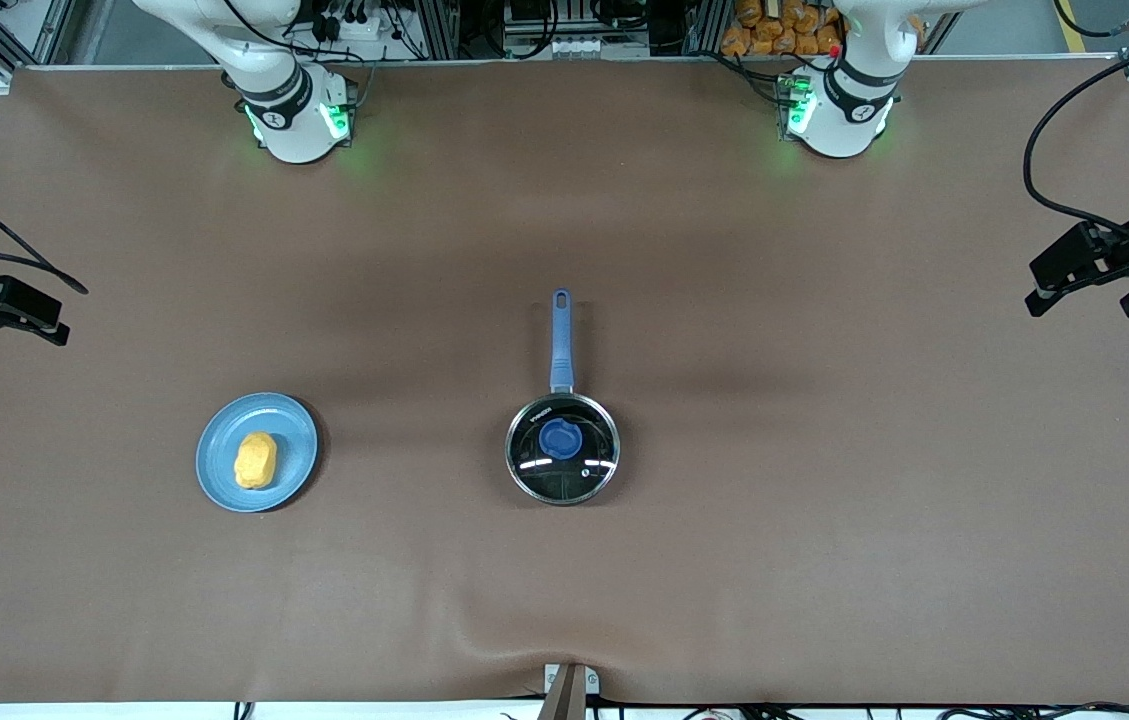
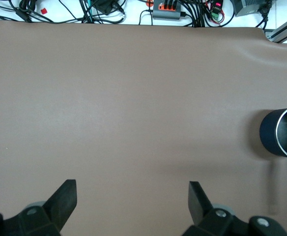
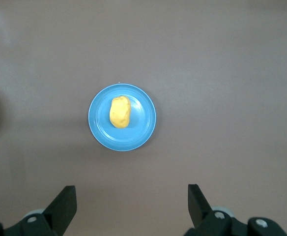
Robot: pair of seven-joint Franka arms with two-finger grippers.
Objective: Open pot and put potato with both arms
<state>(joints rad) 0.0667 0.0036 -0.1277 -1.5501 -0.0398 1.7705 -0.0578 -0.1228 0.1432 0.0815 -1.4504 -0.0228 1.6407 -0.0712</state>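
Observation:
The black pot (image 1: 524, 478) stands mid-table with its glass lid (image 1: 589, 468) on; the lid's blue knob (image 1: 560, 438) is at its centre. The blue handle (image 1: 561, 335) points away from the front camera. The pot's edge shows in the left wrist view (image 2: 273, 132). The yellow potato (image 1: 255, 460) lies on a light-blue plate (image 1: 291, 440) toward the right arm's end, also in the right wrist view (image 3: 119, 111). My left gripper (image 1: 1084, 300) (image 2: 132, 189) is open and empty, high over its end of the table. My right gripper (image 1: 12, 335) (image 3: 132, 194) is open, high above the table beside the plate (image 3: 144, 123).
A brown mat (image 1: 824, 500) covers the whole table. Cables and electronics (image 2: 168, 10) lie along the table's edge nearest the front camera. A small bracket (image 1: 569, 685) sits at the middle of that edge.

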